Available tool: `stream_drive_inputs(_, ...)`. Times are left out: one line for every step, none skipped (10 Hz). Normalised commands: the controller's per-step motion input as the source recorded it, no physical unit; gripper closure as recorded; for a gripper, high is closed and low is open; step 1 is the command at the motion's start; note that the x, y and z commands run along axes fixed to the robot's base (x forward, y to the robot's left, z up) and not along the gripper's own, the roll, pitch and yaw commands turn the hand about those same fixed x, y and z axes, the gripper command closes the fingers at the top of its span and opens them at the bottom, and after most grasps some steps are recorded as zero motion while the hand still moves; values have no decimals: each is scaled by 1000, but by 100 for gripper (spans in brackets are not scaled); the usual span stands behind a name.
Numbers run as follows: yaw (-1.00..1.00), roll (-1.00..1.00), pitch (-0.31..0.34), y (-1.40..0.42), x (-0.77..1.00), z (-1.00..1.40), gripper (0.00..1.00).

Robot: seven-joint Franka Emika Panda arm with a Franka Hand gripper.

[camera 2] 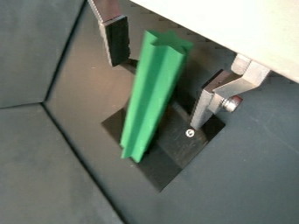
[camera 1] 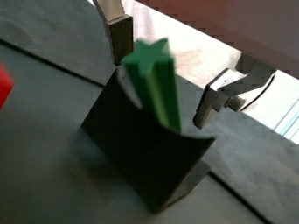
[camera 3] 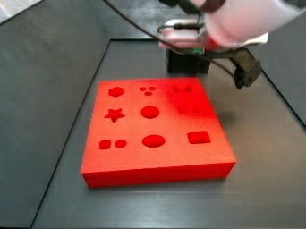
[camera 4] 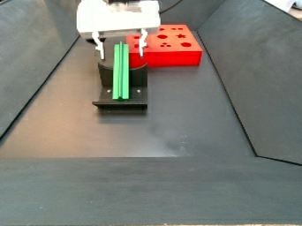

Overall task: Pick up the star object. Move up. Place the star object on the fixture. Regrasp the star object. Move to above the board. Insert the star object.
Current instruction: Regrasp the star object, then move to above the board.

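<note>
The star object (camera 2: 153, 94), a slim green prism, leans against the fixture (camera 1: 149, 149), its lower end resting near the base plate and its star-shaped end pointing up between the gripper's fingers. In both wrist views the gripper (camera 2: 163, 74) straddles the upper part of the piece with its silver fingers (camera 2: 114, 39) spread apart and a gap showing on each side of the green, so it looks released rather than clamped. In a side view the gripper (camera 4: 118, 42) hangs directly over the fixture (camera 4: 122, 91), with the board (camera 4: 172, 46) just behind and to one side. This looks like the stage between setting the piece down and regrasping it. The risk from here is a crooked regrasp: if one pad meets a star ridge before its partner, the prism could twist or slide off its lean, and a tilted hold would likely jam at the board's star hole (camera 3: 114, 114).
</note>
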Motion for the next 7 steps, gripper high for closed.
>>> stream_drive_inputs(20,77,14,-5,78,-243,0)
stream_drive_inputs(0,0,0,0,0,0,100)
stream_drive_inputs(-97,-9,240,126,-233,1000,100)
stream_drive_inputs(-84,-29,228,123,-233,1000,100)
stream_drive_inputs(-20,-71,195,118,-228,1000,100)
stream_drive_inputs(43,-94,172,113,-219,1000,100)
stream_drive_inputs(91,-90,152,106,-209,1000,100)
